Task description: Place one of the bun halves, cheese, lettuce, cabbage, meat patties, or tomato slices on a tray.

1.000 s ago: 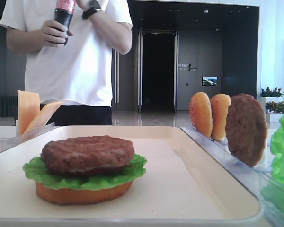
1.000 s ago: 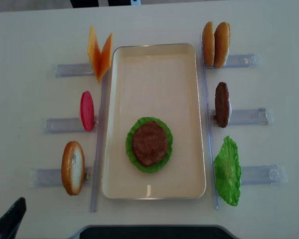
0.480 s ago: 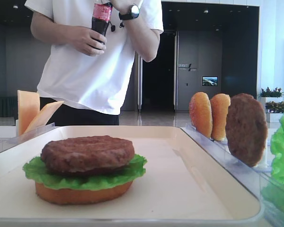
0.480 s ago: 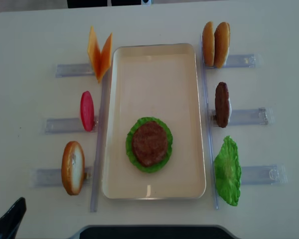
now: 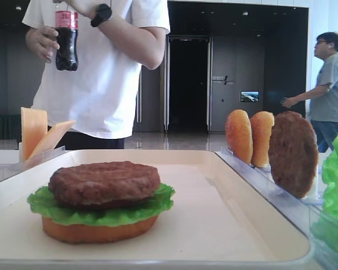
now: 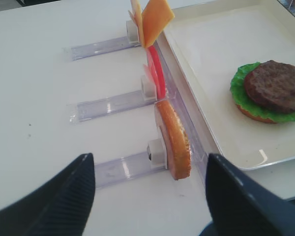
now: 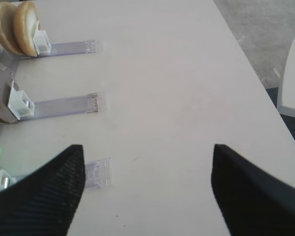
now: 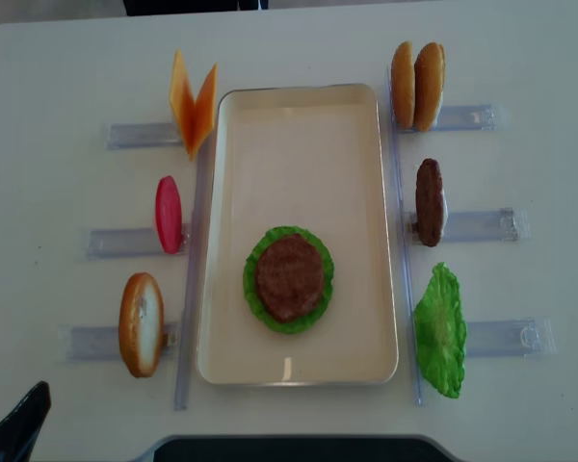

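Left wrist view gives us the tray ahead and to the right of our left tool, with a stack on it: a bun half at the bottom, lettuce over it and a meat patty on top. We judge the layers sit in assembly order, so a cheese or tomato slice would come next.

Just ahead of the left tool a spare bun half stands on edge in a clear rack; farther ahead stand the tomato slice and the cheese in their own racks. Standing them upright probably leaves both faces free for a pinch.

Our left tool's jaws stand wide apart, hold nothing and touch nothing.

In the right wrist view, our right tool is also fully open and empty above the bare table. Ahead and to its left stand two more bun halves and the second patty; a green edge of lettuce shows nearest on the left.
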Robot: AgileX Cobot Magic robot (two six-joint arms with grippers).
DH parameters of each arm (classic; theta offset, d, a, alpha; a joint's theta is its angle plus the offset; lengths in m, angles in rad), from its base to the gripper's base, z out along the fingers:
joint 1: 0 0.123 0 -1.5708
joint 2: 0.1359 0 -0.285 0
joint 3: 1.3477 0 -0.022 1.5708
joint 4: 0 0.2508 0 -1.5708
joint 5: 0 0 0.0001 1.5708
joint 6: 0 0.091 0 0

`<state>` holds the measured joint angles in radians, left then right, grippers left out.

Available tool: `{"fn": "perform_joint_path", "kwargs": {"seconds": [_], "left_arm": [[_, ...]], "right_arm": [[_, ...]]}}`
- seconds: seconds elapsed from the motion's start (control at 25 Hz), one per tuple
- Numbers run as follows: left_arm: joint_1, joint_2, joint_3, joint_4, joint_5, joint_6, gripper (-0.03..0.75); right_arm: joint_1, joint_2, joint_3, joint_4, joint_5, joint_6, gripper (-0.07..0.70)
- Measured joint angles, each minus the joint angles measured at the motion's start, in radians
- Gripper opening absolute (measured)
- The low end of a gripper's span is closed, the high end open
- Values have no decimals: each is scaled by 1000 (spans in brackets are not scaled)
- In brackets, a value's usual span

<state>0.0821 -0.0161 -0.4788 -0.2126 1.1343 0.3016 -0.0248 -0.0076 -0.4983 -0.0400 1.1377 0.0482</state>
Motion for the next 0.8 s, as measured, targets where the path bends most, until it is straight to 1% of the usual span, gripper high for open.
{"fn": "perform_joint_path", "kwargs": {"seconds": [0.8], "left_arm": [[0,0,0,0,0,0,535]], "right_arm": [[0,0,0,0,0,0,538]]}}
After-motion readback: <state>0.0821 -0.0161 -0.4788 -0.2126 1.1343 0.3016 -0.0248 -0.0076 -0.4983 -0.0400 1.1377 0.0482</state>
